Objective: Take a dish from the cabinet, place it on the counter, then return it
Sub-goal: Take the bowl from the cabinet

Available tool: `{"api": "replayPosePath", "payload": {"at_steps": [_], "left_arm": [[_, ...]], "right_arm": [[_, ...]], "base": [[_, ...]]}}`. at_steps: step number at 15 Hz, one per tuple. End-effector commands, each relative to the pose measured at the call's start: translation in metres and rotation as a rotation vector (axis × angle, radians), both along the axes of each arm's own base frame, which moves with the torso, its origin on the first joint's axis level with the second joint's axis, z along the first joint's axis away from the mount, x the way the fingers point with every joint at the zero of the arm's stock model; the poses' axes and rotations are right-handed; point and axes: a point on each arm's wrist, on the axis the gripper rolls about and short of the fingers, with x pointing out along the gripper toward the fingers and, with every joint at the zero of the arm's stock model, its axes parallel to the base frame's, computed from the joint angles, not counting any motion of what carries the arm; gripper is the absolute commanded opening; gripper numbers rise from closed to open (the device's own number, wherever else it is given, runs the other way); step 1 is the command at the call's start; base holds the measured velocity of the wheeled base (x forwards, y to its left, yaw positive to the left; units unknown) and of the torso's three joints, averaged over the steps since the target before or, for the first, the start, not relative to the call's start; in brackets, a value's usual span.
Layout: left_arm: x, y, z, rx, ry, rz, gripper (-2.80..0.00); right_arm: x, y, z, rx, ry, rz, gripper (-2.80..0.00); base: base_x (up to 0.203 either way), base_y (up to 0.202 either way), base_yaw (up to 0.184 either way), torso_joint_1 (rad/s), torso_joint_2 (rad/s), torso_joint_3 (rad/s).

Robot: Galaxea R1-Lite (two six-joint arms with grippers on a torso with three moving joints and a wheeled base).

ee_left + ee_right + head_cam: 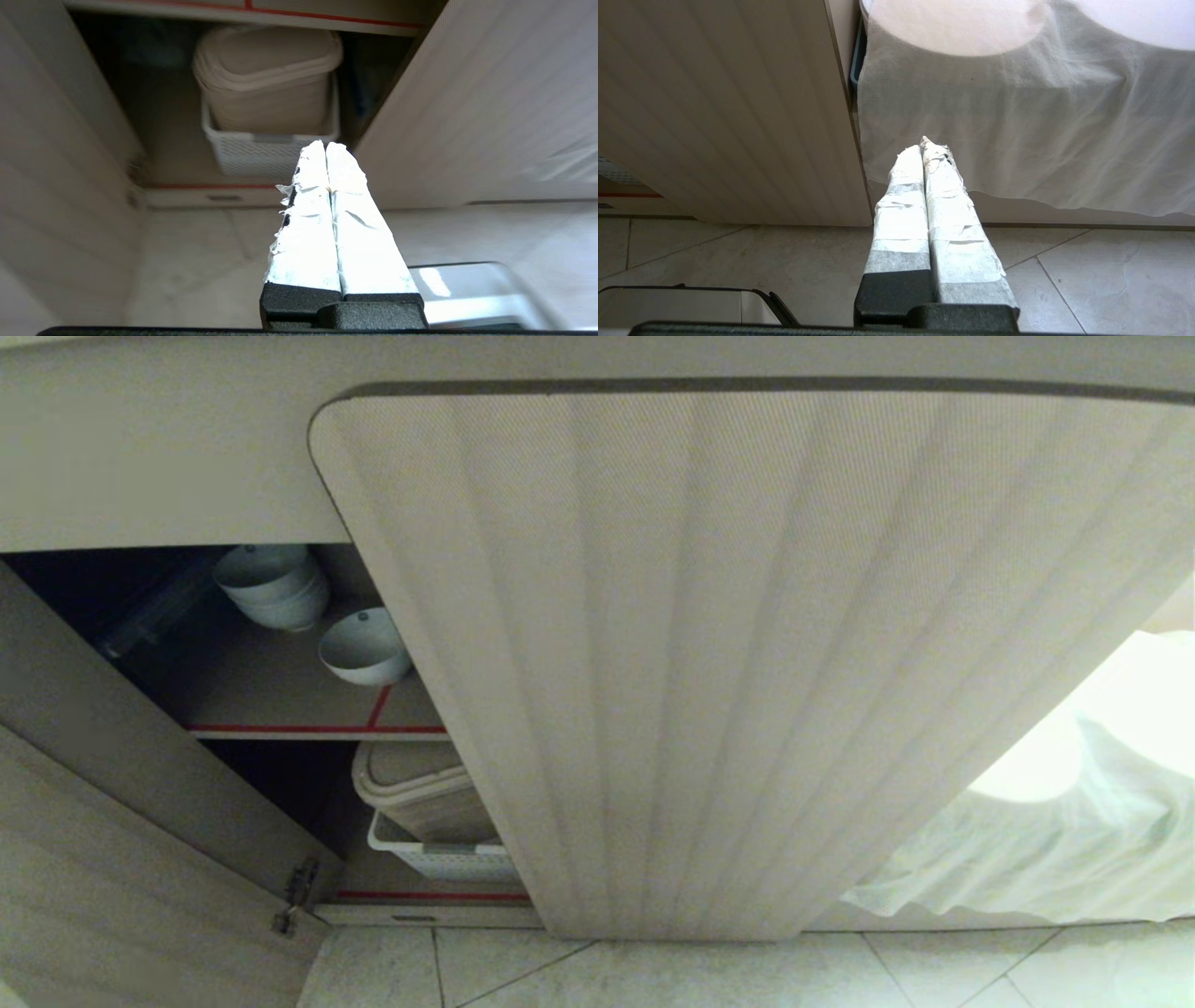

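Observation:
The dish (364, 646), a small white bowl, stands upright on the upper shelf of the open cabinet (308, 729), near the red-taped shelf edge. Behind it stands a stack of similar white bowls (272, 584). My left gripper (325, 145) is shut with nothing in it, low before the cabinet's lower compartment. My right gripper (923, 144) is also shut and empty, low over the floor in front of the white cloth. Neither gripper shows in the head view. The counter's front (149, 457) runs above the doors; its top is out of view.
A beige lidded bin (420, 784) sits in a white mesh basket (448, 861) on the lower shelf. The ribbed right door (747, 663) is closed; the left door (112, 859) is open. A white cloth (1046, 849) hangs at right. Tiled floor (653, 975) lies below.

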Motion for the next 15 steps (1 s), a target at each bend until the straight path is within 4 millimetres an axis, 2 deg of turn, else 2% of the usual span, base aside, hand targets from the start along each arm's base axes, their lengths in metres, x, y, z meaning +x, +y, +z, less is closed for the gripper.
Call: {"api": "replayPosePath", "payload": {"at_steps": [1, 6, 11, 15], "left_arm": [[0.025, 0.000, 0.009, -0.076, 0.142, -0.001, -2.80], [0.056, -0.001, 0.012, -0.355, 0.281, 0.024, -2.80], [0.076, -0.001, 0.009, -0.462, 0.378, 0.063, -2.80], [0.103, -0.001, 0.009, -0.485, 0.441, 0.087, -2.80]], "right_arm": [[0.000, 0.000, 0.000, 0.000, 0.000, 0.000, -2.80], [0.000, 0.000, 0.000, 0.000, 0.000, 0.000, -2.80], [0.000, 0.000, 0.000, 0.000, 0.000, 0.001, -2.80], [0.000, 0.000, 0.000, 0.000, 0.000, 0.001, -2.80]], "base": [[0.000, 0.000, 0.000, 0.000, 0.00, 0.000], [0.000, 0.000, 0.000, 0.000, 0.00, 0.000], [0.000, 0.000, 0.000, 0.000, 0.00, 0.000], [0.000, 0.000, 0.000, 0.000, 0.00, 0.000]]}}
